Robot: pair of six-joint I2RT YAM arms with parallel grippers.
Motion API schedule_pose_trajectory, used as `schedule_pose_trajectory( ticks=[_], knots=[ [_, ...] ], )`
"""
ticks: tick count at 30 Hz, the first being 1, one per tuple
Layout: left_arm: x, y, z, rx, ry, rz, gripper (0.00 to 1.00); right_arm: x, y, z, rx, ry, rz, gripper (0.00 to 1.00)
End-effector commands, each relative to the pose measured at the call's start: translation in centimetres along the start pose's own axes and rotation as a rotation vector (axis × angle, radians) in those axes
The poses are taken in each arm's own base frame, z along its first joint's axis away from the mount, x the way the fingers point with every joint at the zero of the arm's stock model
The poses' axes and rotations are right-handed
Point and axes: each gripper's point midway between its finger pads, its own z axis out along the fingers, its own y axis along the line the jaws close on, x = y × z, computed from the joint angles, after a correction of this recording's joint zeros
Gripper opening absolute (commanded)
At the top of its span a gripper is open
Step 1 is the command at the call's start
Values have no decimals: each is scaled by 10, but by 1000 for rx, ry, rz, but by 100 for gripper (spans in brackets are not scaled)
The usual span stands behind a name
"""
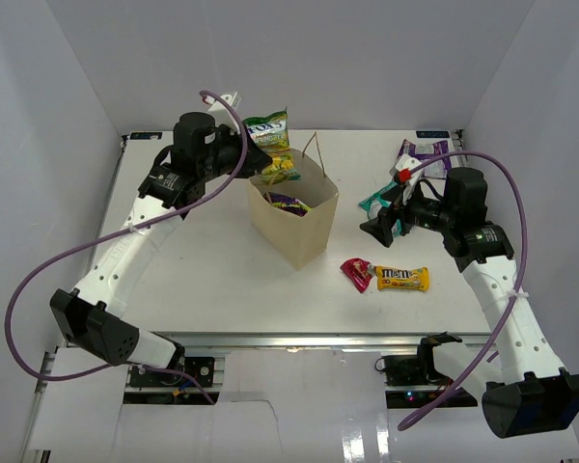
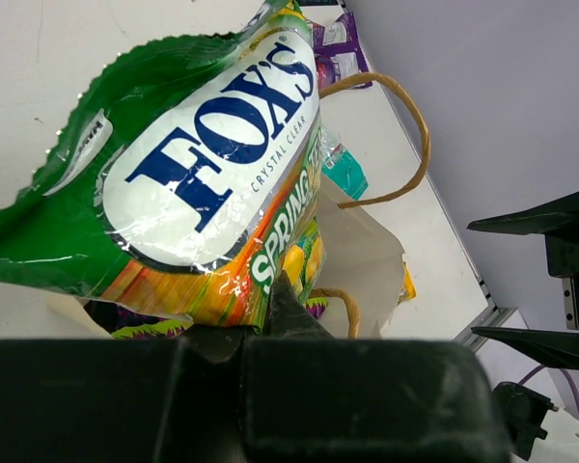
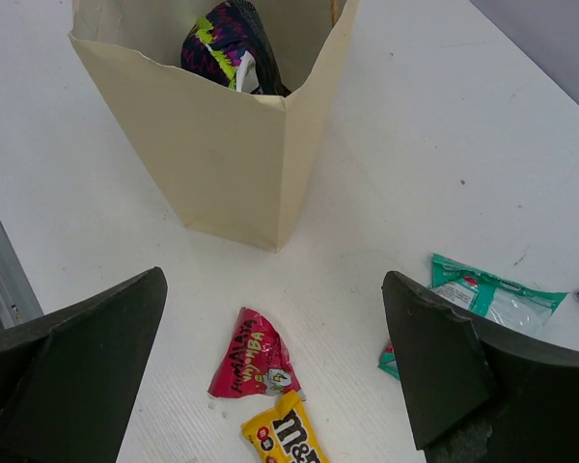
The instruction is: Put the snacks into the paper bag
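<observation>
My left gripper [image 1: 256, 159] is shut on the lower edge of a green-yellow Fox's snack packet [image 1: 270, 145], which hangs over the back rim of the open tan paper bag [image 1: 294, 227]. In the left wrist view the Fox's packet [image 2: 212, 164] fills the frame above the left gripper [image 2: 270, 309] and the bag [image 2: 367, 251]. A dark purple-and-green packet [image 3: 227, 43] lies inside the bag [image 3: 232, 145]. My right gripper [image 1: 381, 220] is open to the right of the bag, and the right gripper [image 3: 273, 289] hangs over the red-pink packet [image 3: 251, 357] and the yellow M&M's [image 3: 285, 434].
On the table right of the bag lie the red-pink packet [image 1: 357, 273], the M&M's [image 1: 402, 279], a teal packet [image 1: 376, 200] and a purple-white packet [image 1: 423, 154]. The bag's string handle [image 2: 396, 125] loops up near the Fox's packet. White walls enclose the table.
</observation>
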Motion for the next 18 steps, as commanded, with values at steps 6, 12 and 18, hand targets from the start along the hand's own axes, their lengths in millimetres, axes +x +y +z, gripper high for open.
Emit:
schedule_pose_trajectory(
  ticks=[6, 12, 18],
  knots=[
    [-13, -9, 17, 56, -15, 50, 16, -1, -2, -3, 16, -8, -12, 98],
    [-8, -6, 26, 57, 6, 54, 41, 3, -1, -3, 16, -3, -8, 98],
    [-12, -7, 23, 56, -4, 76, 55, 5, -1, -2, 14, 2, -6, 98]
  ],
)
